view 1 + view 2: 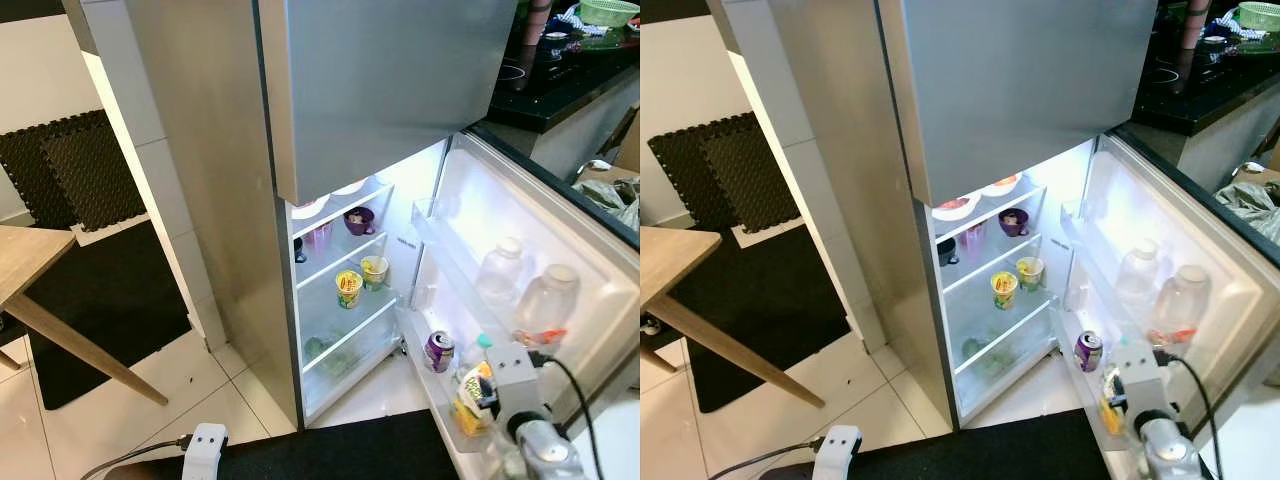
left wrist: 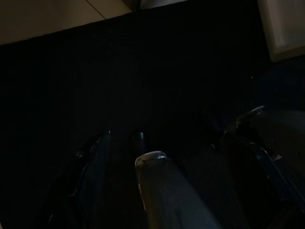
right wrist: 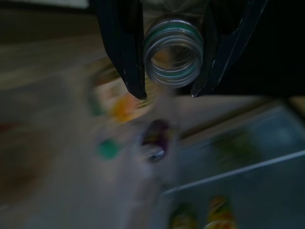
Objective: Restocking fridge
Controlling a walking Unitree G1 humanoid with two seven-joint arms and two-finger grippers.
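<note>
The fridge [image 1: 230,200] stands with its lower door [image 1: 560,250] swung open to the right. My right gripper [image 3: 167,94] is shut on the neck of a clear bottle [image 3: 173,52] with a teal ring under its rim. My right wrist [image 1: 515,385] hovers at the door's bottom rack [image 1: 440,405]. In that rack stand a purple can [image 1: 438,350], a yellow-and-white pack and a clear bottle with a teal cap. Two clear bottles [image 1: 548,298] sit in the rack above. My left arm [image 1: 205,445] hangs idle over a dark mat [image 2: 143,71].
Inside, shelves carry two yellow cups [image 1: 349,287], a purple cup [image 1: 359,220], bowls [image 1: 955,208] and greens [image 1: 325,350] in the bottom drawer. A wooden table [image 1: 30,260] stands at the left, a black counter [image 1: 560,80] at the upper right. White tiles [image 1: 150,420] lie before the fridge.
</note>
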